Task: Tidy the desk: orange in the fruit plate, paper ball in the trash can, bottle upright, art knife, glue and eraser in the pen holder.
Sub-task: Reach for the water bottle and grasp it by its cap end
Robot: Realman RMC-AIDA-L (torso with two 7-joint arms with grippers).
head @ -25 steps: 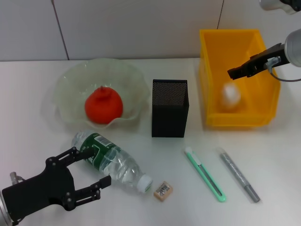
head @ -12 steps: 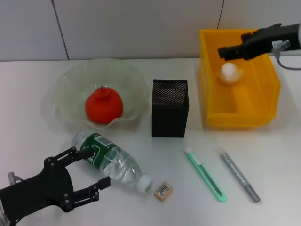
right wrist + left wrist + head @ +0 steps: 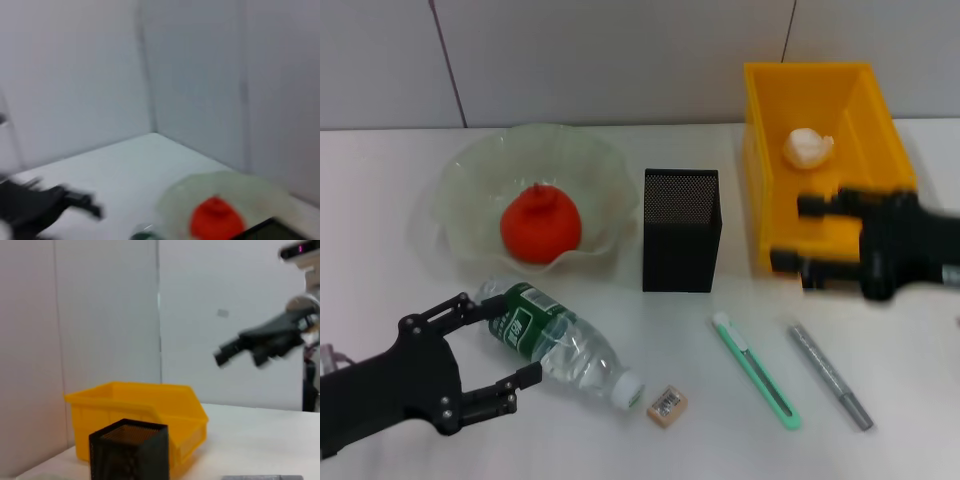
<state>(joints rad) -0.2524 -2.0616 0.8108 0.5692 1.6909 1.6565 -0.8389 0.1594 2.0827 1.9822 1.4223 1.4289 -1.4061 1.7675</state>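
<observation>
A clear bottle (image 3: 570,350) with a green label lies on its side at the front left. My left gripper (image 3: 517,338) is open, both fingers above the bottle's near left side. The orange (image 3: 540,222) sits in the glass fruit plate (image 3: 455,190). The paper ball (image 3: 807,147) rests in the yellow trash can (image 3: 880,110). My right gripper (image 3: 792,233) is open and empty over the can's front wall. The green art knife (image 3: 756,370), grey glue stick (image 3: 828,372) and eraser (image 3: 667,405) lie in front of the black mesh pen holder (image 3: 681,228).
The left wrist view shows the pen holder (image 3: 129,450), the trash can (image 3: 135,400) behind it, and the right gripper (image 3: 260,342) farther off. In the right wrist view the orange (image 3: 216,220) and the distant left gripper (image 3: 75,202) appear blurred.
The right gripper has swung from above the trash can forward to its front wall, leaving the paper ball inside. The left gripper is still open above the bottle's near left side.
</observation>
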